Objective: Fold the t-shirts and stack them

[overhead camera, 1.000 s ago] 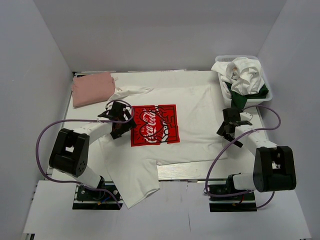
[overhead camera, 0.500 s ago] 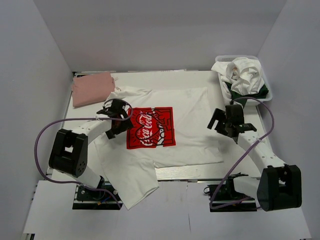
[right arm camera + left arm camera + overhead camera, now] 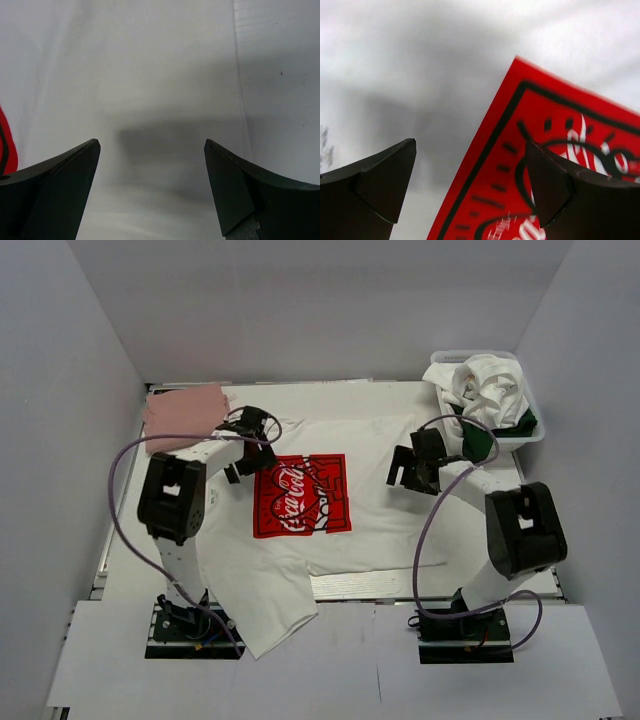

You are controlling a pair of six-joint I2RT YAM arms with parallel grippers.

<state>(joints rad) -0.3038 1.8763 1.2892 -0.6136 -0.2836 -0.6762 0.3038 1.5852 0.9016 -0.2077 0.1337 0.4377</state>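
Far right, heaped in mesh basket [image 3: 515, 442]: crumpled white tee [image 3: 480, 385] over dark green tee [image 3: 478, 443]. Spread flat mid-table: Coca-Cola tee [image 3: 370, 470]; folded at far-left corner, pink tee [image 3: 183, 415]. Stretched low over the spread cloth, claws parted and pinching nothing: left gripper [image 3: 470, 150] at the red print's [image 3: 580, 130] corner, right gripper [image 3: 152, 145] near the shirt's right edge.

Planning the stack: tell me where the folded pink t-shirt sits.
In the top view the pink t-shirt lies folded at the far left, beside the left end effector and the Coca-Cola shirt.
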